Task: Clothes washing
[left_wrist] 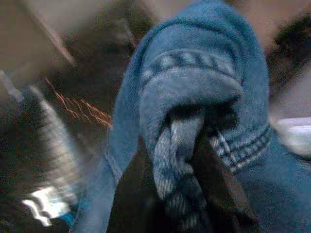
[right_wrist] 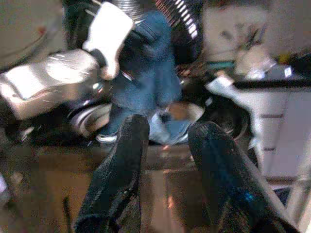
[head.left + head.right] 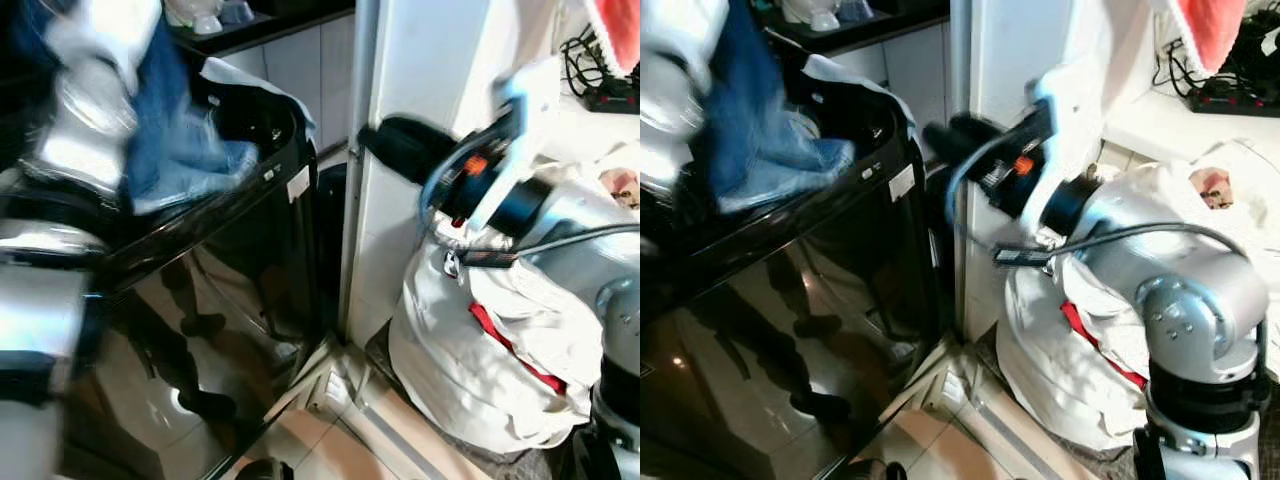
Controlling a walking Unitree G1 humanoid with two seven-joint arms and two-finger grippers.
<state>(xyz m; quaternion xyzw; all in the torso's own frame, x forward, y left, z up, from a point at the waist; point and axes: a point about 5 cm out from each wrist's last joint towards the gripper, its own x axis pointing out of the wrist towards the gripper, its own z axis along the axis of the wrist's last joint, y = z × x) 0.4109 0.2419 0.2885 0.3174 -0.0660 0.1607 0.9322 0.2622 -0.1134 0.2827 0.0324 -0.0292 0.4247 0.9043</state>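
The left tool (image 1: 194, 160) grips the blue denim garment (image 3: 175, 130), which hangs over the glossy black top-loading washing machine's (image 3: 200, 300) open rim, while the right tool (image 2: 167, 160), fingers parted and empty, hovers alongside.

blue jeans (image 3: 175, 140): denim cloth; washing machine (image 3: 215, 300): glossy black; laundry bag (image 3: 480, 350): white cloth

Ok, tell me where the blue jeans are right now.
The blue jeans hang from the left gripper on the robot's left, draped over the rim of the black washing machine and into its open top.
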